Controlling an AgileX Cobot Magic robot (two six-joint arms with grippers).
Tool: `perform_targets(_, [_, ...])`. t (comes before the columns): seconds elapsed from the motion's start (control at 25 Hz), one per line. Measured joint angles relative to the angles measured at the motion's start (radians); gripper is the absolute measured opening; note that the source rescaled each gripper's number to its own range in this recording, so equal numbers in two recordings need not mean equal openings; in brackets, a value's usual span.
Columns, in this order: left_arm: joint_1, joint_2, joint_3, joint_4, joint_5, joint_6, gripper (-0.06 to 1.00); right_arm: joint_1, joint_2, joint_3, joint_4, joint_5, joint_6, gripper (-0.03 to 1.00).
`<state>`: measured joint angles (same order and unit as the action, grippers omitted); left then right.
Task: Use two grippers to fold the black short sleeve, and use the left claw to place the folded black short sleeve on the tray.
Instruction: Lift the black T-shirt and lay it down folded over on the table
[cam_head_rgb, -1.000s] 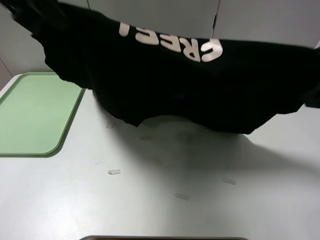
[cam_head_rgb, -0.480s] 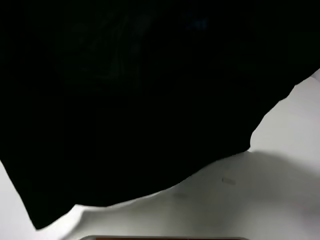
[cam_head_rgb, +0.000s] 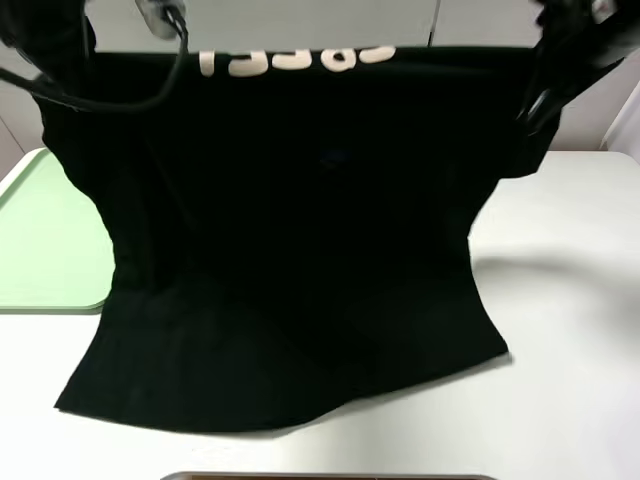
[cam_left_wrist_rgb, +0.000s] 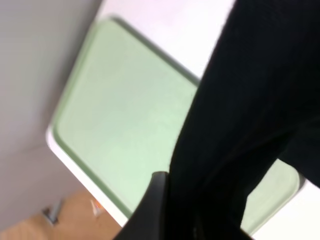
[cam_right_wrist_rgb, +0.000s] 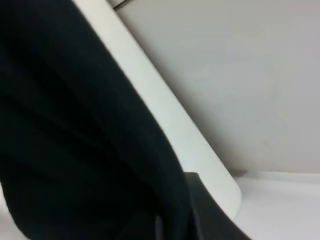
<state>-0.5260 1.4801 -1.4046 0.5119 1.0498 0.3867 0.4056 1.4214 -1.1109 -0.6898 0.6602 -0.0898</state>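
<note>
Black short sleeve (cam_head_rgb: 300, 230): large matte cotton T-shirt, soft and creased, with pale block letters (cam_head_rgb: 295, 58) upside down along its raised top edge
Where: hung up as a broad sheet beside the flat rectangular pale green plastic tray (cam_head_rgb: 45, 240), one side edge overlapping the tray; its lower hem lies spread on the smooth white table (cam_head_rgb: 570, 300)
Left gripper (cam_left_wrist_rgb: 162, 200): black metal claw above the tray, fingers (cam_left_wrist_rgb: 157, 192) closed on a top corner of the black short sleeve
Right gripper (cam_right_wrist_rgb: 186, 212): black claw at the top corner farthest from the tray, clamped tight on the cloth
High view only: the lettering, the hem, a thick black cable (cam_head_rgb: 178, 55)
Left wrist view: the tray's rounded corners and low raised rim, cloth hanging across them
Right wrist view: the table's edge against a plain grey wall
</note>
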Motion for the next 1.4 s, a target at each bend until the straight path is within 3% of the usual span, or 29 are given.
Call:
perform_targets(0.4, [0.121,0.134,0.0,-0.007,-0.087,0.0,0.02,0.003,0.221,0.0,-0.279,-0.149,0.142,0.01])
perform_targets(0.64, [0.127,0.134,0.0,-0.005,-0.089,-0.005,0.02,0.003,0.223,0.0,-0.328,-0.168,0.197,0.01])
perform_targets(0.84, [0.127,0.134,0.005,-0.069,-0.035,0.052,0.02,0.003,0.224,0.0,-0.237,-0.127,0.178,0.01])
perform_targets(0.96, [0.127,0.134,0.036,-0.076,-0.035,0.053,0.02,0.003,0.224,-0.002,-0.117,-0.073,0.103,0.01])
perform_targets(1.0, [0.127,0.134,0.061,-0.076,-0.036,0.053,0.02,0.004,0.224,0.0,-0.014,-0.039,0.031,0.01])
perform_targets(1.12, [0.127,0.134,0.184,-0.075,-0.044,0.053,0.02,0.013,0.224,0.029,0.114,-0.004,-0.059,0.01])
perform_targets(1.32, [0.105,0.13,0.454,0.049,-0.137,-0.011,0.02,0.024,0.224,0.123,0.215,-0.001,-0.106,0.01])
perform_targets(1.4, [0.075,0.129,0.484,0.087,-0.145,-0.038,0.02,0.024,0.224,0.148,0.221,-0.003,-0.108,0.01])
